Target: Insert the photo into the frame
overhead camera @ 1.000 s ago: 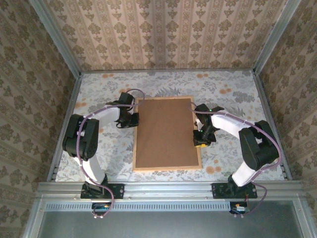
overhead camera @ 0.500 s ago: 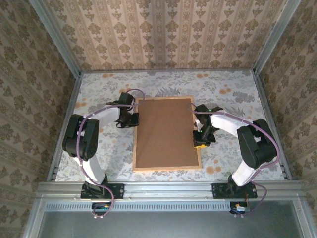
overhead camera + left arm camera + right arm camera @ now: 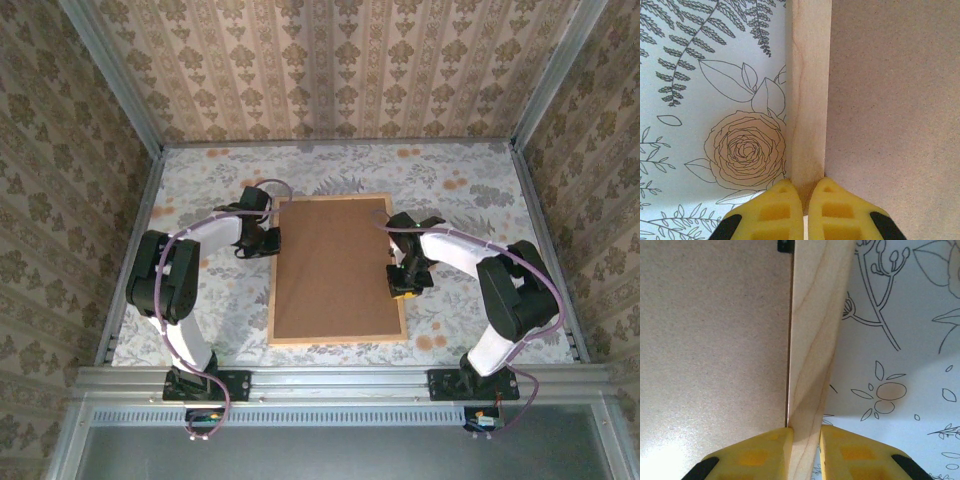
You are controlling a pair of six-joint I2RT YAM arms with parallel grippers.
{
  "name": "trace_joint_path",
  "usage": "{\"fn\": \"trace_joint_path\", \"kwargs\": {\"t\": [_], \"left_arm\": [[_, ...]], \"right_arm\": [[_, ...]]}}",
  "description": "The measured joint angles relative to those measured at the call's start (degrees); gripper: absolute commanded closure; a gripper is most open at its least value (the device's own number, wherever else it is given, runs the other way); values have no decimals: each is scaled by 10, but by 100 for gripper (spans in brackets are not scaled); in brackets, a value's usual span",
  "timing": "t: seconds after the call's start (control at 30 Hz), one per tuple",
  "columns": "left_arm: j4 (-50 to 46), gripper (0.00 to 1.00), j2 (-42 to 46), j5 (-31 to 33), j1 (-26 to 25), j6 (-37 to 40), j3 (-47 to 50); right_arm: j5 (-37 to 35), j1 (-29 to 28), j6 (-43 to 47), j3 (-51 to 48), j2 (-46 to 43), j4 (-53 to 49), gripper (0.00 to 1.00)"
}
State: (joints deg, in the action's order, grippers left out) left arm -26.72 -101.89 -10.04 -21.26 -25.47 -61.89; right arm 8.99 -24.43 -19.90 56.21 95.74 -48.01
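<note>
Spreading across the whole work area, the floral counter (image 3: 450, 180) is being occupied at its middle by the frame (image 3: 337, 341). The frame is being seen flat and back-upward, with its brown backing board (image 3: 335, 265) turned to the overhead camera inside the light wood moulding. Its long axis is being seen running from the near side of the counter toward the far wall, with the short rails lying crosswise.

The frame is being flanked by both arms. The right jaws are being seen at the right long rail, a little nearer than its middle. In the right wrist view they are clenched on that moulding, which is passing between the yellow fingertips (image 3: 765, 450), board to one side and counter to the other.

The left jaws are being seen at the left long rail, a little farther than its middle. In the left wrist view their yellow fingertips (image 3: 772, 212) are being held closed together over the moulding. Whether any wood is being pinched there cannot be told.
</note>
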Motion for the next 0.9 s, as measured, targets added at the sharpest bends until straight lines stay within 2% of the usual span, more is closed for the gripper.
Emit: {"fn": "trace_joint_path", "kwargs": {"t": [0.63, 0.9], "left_arm": [[5, 96, 2, 2, 2, 0, 3], [9, 100, 4, 2, 2, 0, 8]], "right_arm": [[-40, -44, -59, 19, 19, -14, 78], [-72, -69, -93, 23, 26, -16, 75]]}}
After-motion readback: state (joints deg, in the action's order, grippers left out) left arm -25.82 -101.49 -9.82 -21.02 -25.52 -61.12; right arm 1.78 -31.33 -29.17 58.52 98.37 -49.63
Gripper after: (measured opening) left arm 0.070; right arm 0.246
